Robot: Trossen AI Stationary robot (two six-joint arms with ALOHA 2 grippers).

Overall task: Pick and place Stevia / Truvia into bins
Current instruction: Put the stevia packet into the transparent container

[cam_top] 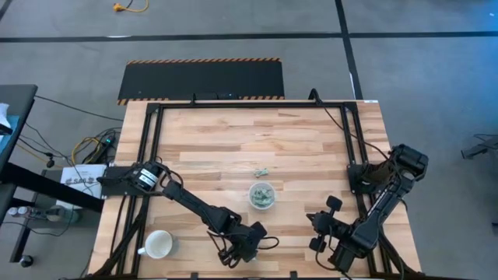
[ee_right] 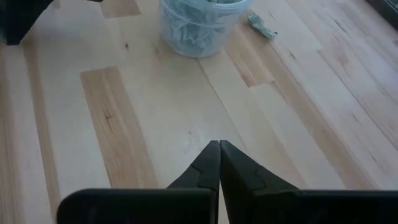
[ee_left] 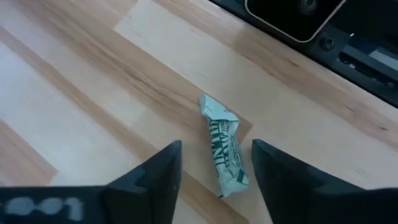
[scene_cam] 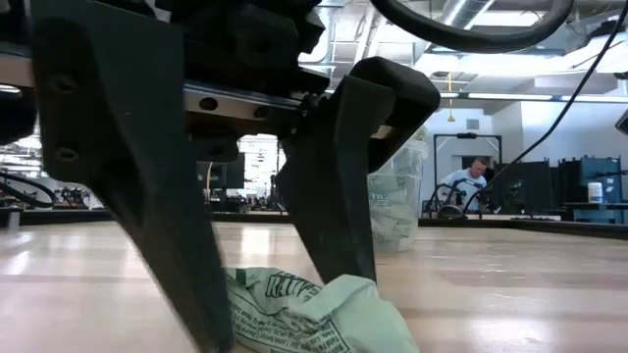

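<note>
Left gripper (ee_left: 214,171) is straddling a crumpled Truvia sachet (ee_left: 224,154) lying on the worktop (ee_left: 93,93) at lower centre, fingers spread, not yet gripping. Clear cup (cam_top: 261,195) of sachets is standing mid-frame. Right gripper (ee_right: 219,163) is waiting lower right, fingers clenched empty.

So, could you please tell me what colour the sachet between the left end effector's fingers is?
Pale green sachet, dark print; left wrist view.

Left gripper (ee_left: 214,171) low at the table's 6 o'clock edge, its 2 fingers spread. Right gripper (ee_right: 219,163) at 5 o'clock, fingers pressed together.
</note>
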